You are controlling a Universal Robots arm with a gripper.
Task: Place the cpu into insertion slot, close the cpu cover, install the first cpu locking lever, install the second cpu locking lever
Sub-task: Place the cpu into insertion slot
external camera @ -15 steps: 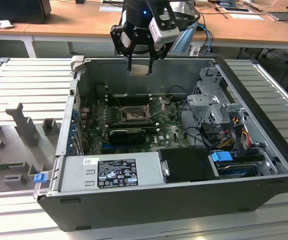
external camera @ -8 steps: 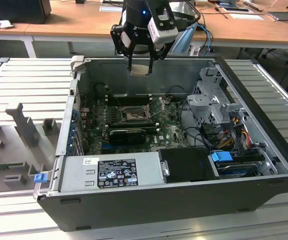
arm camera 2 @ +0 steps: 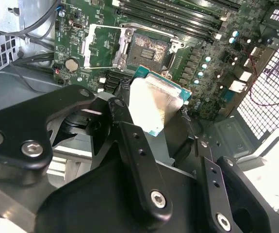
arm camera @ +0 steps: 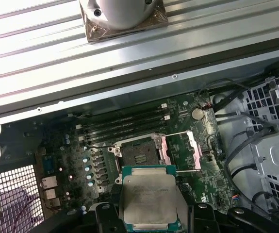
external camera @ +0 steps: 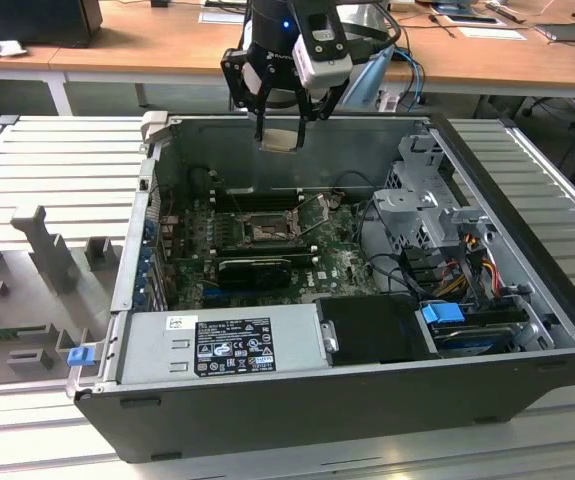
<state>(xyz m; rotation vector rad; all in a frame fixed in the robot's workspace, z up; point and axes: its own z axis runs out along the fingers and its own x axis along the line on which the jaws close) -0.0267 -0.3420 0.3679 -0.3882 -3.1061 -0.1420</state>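
Note:
My gripper [external camera: 281,133] hangs above the open computer case, over its back wall, shut on the cpu [external camera: 280,139]. In both wrist views the cpu [arm camera 2: 155,103] [arm camera: 148,196] is a flat silvery square on a green-edged base, clamped by its edges between the black fingers [arm camera 2: 125,116]. Below it on the green board lies the insertion slot [arm camera: 139,150] [arm camera 2: 148,47] [external camera: 265,232], its tan contact field bare. The cpu cover [arm camera: 180,149] [arm camera 2: 104,46] is swung open and lies beside the slot.
A long black finned card [external camera: 257,268] sits just in front of the slot, and memory slots [arm camera: 124,124] sit behind it. A grey power supply [external camera: 217,345] fills the case's near side. A drive cage [external camera: 427,200] and cables [external camera: 467,262] stand on the exterior view's right.

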